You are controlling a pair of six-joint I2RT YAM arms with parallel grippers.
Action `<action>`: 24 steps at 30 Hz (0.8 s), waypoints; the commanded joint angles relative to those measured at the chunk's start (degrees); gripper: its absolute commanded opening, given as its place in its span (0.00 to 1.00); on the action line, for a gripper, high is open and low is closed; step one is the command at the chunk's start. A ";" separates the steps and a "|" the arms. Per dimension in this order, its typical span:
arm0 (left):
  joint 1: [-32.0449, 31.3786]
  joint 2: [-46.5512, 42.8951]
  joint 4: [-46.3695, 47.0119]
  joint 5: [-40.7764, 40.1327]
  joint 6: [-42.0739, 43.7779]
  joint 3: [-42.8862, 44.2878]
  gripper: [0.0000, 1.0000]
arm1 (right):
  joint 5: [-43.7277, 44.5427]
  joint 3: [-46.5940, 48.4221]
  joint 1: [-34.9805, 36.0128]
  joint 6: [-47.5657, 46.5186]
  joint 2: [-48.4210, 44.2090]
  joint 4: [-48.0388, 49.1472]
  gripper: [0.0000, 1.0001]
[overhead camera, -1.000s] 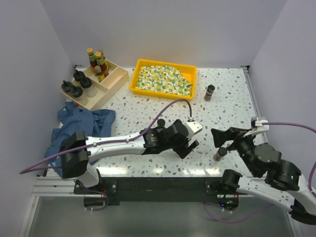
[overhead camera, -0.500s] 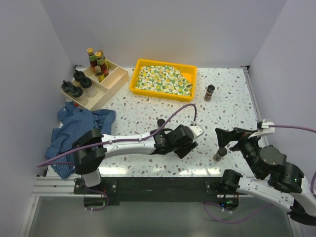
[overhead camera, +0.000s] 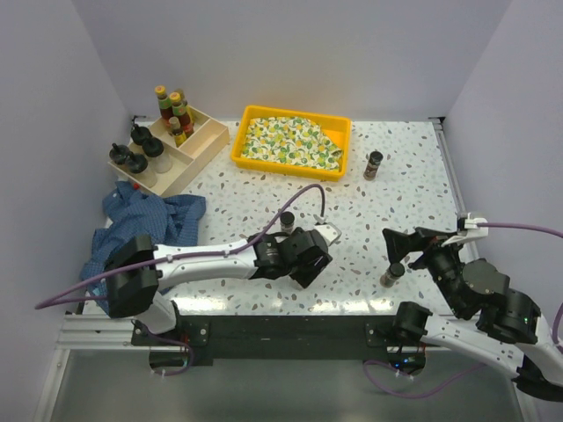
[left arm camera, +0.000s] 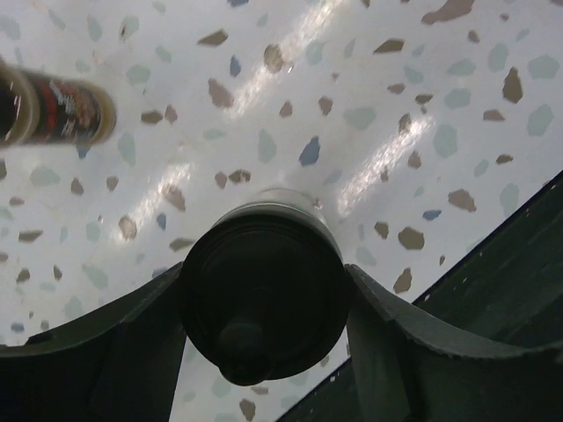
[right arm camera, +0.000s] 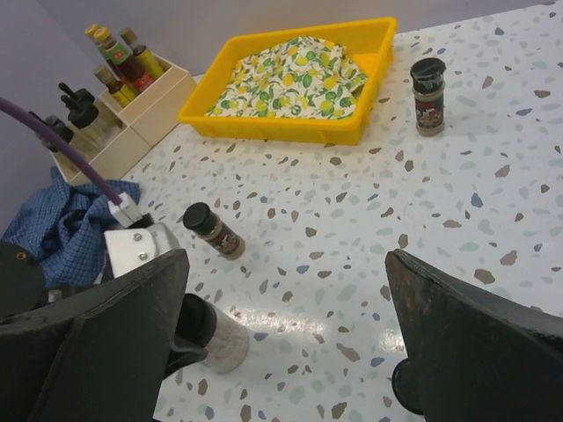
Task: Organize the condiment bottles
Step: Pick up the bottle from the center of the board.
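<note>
In the box [overhead camera: 209, 141] at far left stand sauce bottles [overhead camera: 174, 110] and black-capped bottles [overhead camera: 141, 155]. Mid-table, the left claw [overhead camera: 303, 257] is partly closed, clamping a clear bottle [left arm camera: 264, 308] by its black cap, with a jar [overhead camera: 287, 220] just beyond. A second jar [overhead camera: 374, 164] stands right of the tray [overhead camera: 295, 111]. The right claw [right arm camera: 286, 259] gapes wide and holds nothing, a third jar [overhead camera: 391, 274] just beside it.

Pale lilac walls [overhead camera: 290, 53] enclose a white speckled terrazzo table [overhead camera: 396, 185] streaked with bright light reflections.
</note>
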 commanded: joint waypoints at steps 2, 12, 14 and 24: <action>-0.12 -12.38 -8.10 -6.78 -10.96 -5.80 0.00 | -0.52 -1.35 0.26 -0.17 0.58 3.38 0.99; 11.80 -20.48 -11.38 -13.83 -11.69 -7.57 0.00 | -1.84 -2.76 0.35 -0.61 0.76 5.32 0.99; 14.80 -21.62 -9.88 -15.92 -8.45 -6.61 0.00 | -2.10 -2.50 0.35 -0.61 0.59 4.80 0.99; 49.05 -21.55 7.42 -9.70 7.03 -1.34 0.00 | -4.83 -3.03 0.26 2.38 -1.08 2.77 0.99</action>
